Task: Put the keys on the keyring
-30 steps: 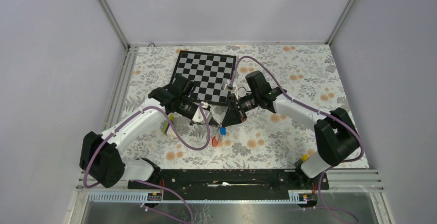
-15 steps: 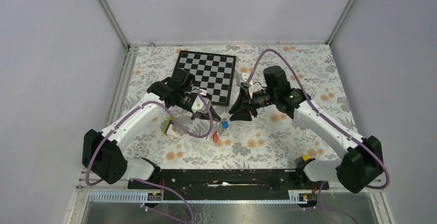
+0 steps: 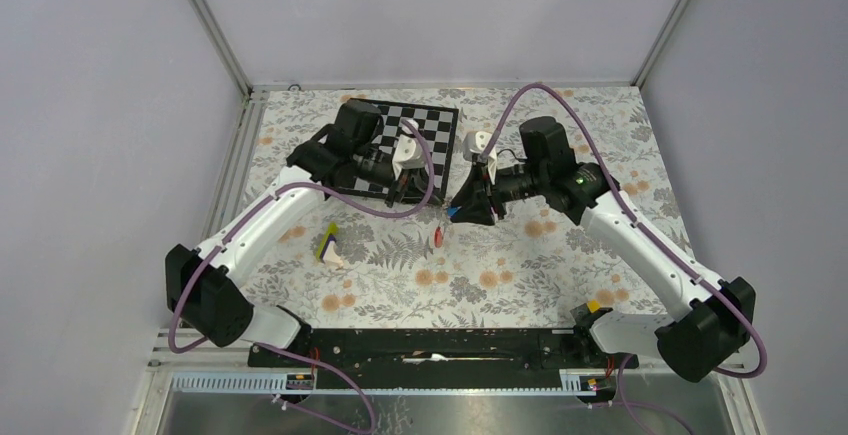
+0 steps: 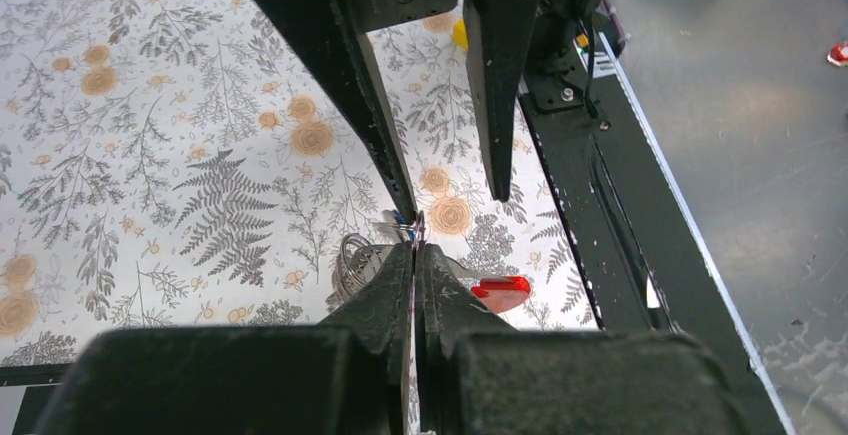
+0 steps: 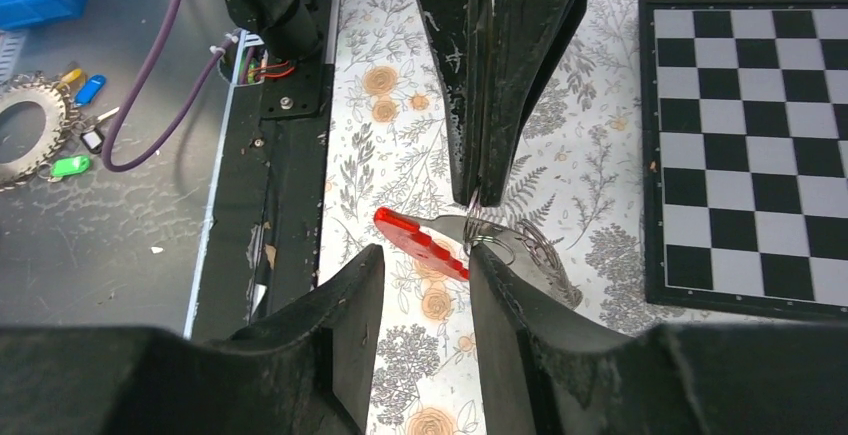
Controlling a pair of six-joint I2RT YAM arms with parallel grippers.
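Note:
The keyring is a bunch of metal rings (image 5: 483,233) carrying a flat red tag (image 5: 420,240), also seen as the red tag (image 3: 438,237). It dangles from my left gripper (image 4: 415,250), which is shut on a thin ring at its tips. A speck of blue, the keys' tag (image 4: 402,218), shows at that ring; the dark key itself is too small to make out. My right gripper (image 5: 422,255) faces the left one with its jaws open and nothing between them. One of its fingertips (image 4: 407,207) is right at the ring and the blue tag.
The chessboard (image 3: 425,125) lies just behind both grippers. A yellow-purple-white wedge (image 3: 328,245) rests on the floral cloth at the left. The black rail (image 3: 430,345) runs along the near edge. Loose tagged keys (image 5: 80,135) lie off the table.
Both grippers moved away from the near edge toward the chessboard, carrying the keyring bunch along. The right gripper's jaws spread apart. The left gripper stayed shut.

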